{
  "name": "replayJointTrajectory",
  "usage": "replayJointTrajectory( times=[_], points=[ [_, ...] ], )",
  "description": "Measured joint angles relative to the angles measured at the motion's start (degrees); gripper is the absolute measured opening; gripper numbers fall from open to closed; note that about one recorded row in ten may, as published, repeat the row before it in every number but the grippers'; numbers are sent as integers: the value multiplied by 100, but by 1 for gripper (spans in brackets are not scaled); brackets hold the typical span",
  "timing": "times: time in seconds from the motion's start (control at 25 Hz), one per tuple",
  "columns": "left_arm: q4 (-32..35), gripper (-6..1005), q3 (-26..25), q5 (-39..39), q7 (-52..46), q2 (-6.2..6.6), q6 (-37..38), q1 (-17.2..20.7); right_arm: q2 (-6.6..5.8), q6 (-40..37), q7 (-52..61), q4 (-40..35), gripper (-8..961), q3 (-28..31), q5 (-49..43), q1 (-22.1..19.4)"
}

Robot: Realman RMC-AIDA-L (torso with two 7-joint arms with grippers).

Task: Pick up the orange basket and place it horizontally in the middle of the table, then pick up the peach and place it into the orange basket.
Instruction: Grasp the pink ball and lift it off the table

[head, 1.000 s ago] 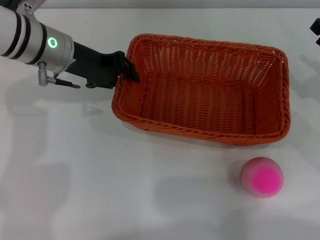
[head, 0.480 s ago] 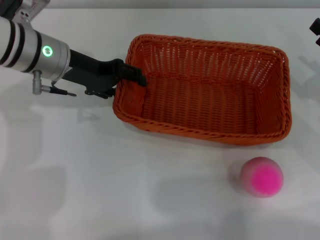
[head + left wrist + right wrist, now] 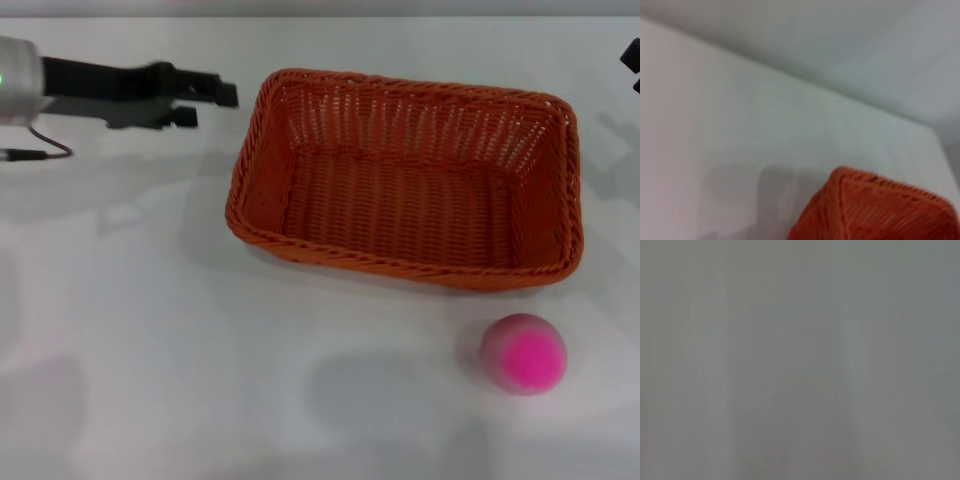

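We see one orange basket lying mid-table, one peach near its front (outside it), and the left gripper, released, beside its rim.

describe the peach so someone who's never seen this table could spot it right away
Start at the white table and find the large orange basket lying on it. The peach sits on the bare surface just outside the basket's near long side, by its right corner, touching nothing. It is the only small round thing there, pale pink with a vivid magenta patch.
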Motion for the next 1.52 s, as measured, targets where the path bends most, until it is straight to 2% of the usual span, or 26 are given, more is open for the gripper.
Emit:
replayJointTrajectory(
  times=[0.2,0.36,0.48,0.76,1.0,1.12,1.2,1.24,1.28,1.52],
  points=[
    [-140,753,-451,-665,1102,142,-256,425,-5,2,289,-504,746,-79,-5,-151],
    [-483,754,-589,-1052,2066,147,-304,854,-16,47,910,-1209,747,-147,-53,-393],
    [-621,755,-701,-1466,3029,63,-236,1223,-17,257,1321,-1728,747,-124,-47,-591],
    [-635,755,-1289,-1905,4740,-209,-213,1698,-89,695,2523,-3181,747,-156,-122,-1065],
    [-637,755,-1372,-2573,6007,-316,-155,2184,-206,1272,3402,-4602,746,-347,-950,-1190],
    [-618,751,-1422,-2877,6471,-360,-165,2395,-306,1338,3860,-5159,746,-744,-1334,-1192],
    [-587,748,-1426,-3046,6693,-375,-183,2521,-410,1372,4202,-5393,745,-1118,-1521,-1181],
    [-567,748,-1427,-3162,6825,-383,-182,2593,-522,1421,4549,-5600,745,-1553,-1611,-1164],
    [-554,748,-1428,-3249,6929,-384,-179,2669,-522,1421,4549,-5600,745,-1553,-1611,-1164],
    [-433,747,-1442,-3752,7461,-386,-211,3029,-811,1534,5780,-6338,744,-2601,-1800,-1150]
  ],
)
